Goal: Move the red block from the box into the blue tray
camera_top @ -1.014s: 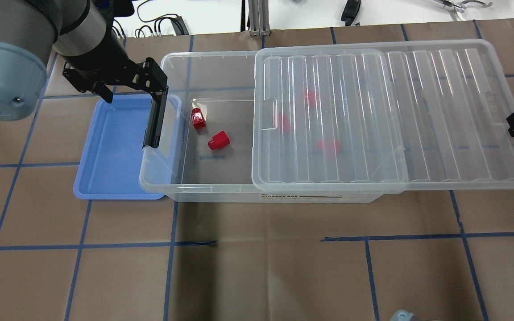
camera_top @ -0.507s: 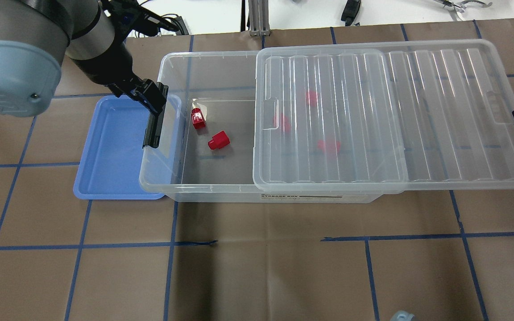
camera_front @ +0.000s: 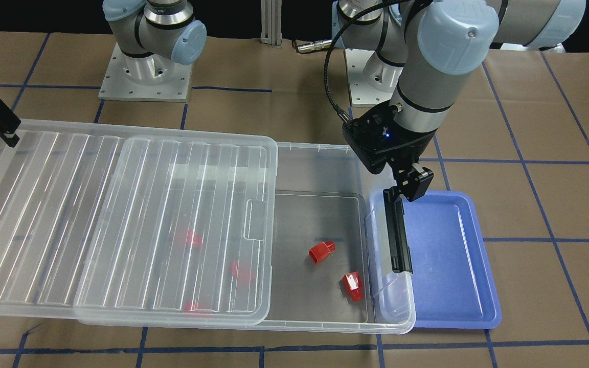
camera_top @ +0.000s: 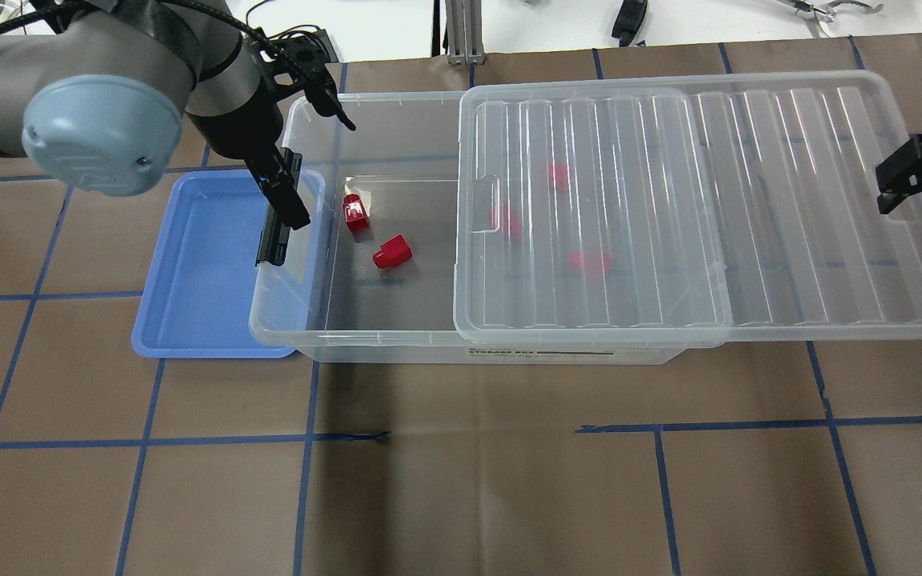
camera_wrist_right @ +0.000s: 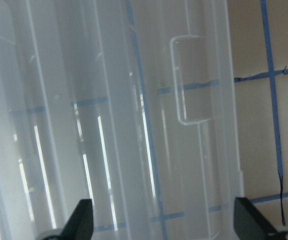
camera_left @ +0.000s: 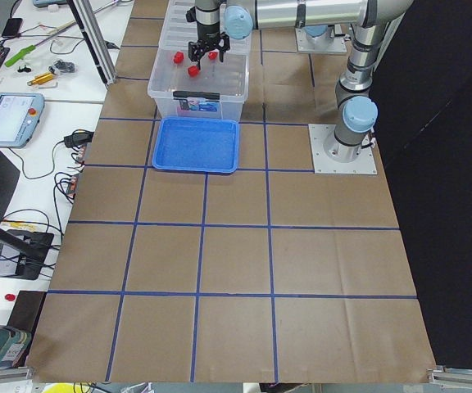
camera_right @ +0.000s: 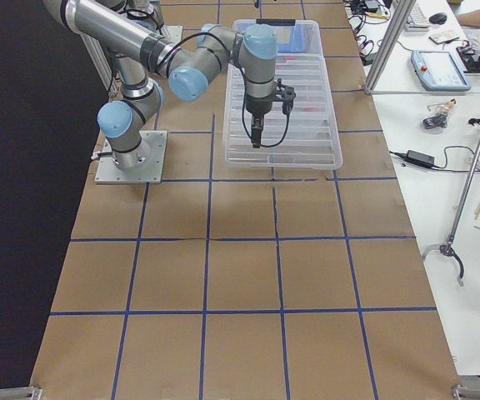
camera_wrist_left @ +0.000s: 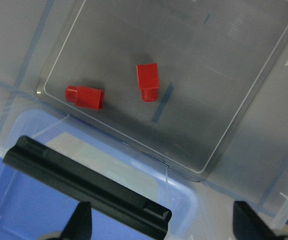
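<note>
The box (camera_top: 373,100) is a clear bin; its ribbed lid (camera_top: 749,200) is slid toward the right and leaves the left end uncovered. Two red blocks (camera_top: 355,213) (camera_top: 391,252) lie on the uncovered floor, also in the left wrist view (camera_wrist_left: 85,96) (camera_wrist_left: 147,81). Three more show blurred under the lid (camera_top: 559,176). The blue tray (camera_top: 205,264) lies against the bin's left end, empty. My left gripper (camera_top: 321,164) is open and empty, above the bin's left end near the black latch (camera_top: 273,236). My right gripper (camera_top: 921,172) is open and empty over the lid's right end.
The bin's left rim overhangs the tray's right edge (camera_front: 407,306). The table is brown paper with blue tape lines (camera_top: 461,436). Cables and tools lie on the white bench beyond the table's far edge (camera_top: 629,20).
My left gripper has come down at the bin's left end and turned. My right gripper has risen over the lid's right end.
</note>
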Controlling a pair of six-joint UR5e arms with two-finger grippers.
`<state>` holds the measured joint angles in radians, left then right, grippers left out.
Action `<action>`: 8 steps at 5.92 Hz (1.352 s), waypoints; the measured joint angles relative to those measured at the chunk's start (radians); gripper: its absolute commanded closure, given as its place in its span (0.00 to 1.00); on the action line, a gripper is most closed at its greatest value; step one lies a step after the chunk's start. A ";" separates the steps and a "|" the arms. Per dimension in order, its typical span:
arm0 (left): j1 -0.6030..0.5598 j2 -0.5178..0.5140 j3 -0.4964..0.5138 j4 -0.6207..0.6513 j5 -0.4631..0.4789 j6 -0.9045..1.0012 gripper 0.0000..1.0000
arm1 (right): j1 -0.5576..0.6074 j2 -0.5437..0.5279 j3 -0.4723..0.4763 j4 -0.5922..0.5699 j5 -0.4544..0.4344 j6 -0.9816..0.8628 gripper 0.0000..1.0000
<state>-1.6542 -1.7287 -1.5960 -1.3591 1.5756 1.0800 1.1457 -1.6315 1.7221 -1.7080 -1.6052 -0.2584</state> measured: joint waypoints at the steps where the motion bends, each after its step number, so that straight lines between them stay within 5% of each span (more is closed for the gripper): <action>1: -0.017 -0.042 -0.010 0.067 -0.010 0.050 0.02 | 0.077 0.007 -0.067 0.079 0.004 0.109 0.00; 5: -0.032 -0.245 -0.011 0.204 -0.082 0.035 0.02 | 0.339 0.035 -0.145 0.129 0.048 0.406 0.00; 8: -0.056 -0.361 -0.018 0.318 -0.085 0.020 0.05 | 0.391 0.062 -0.186 0.134 0.048 0.424 0.00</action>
<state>-1.7100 -2.0899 -1.6138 -1.0414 1.4909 1.0996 1.5366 -1.5693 1.5366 -1.5740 -1.5577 0.1654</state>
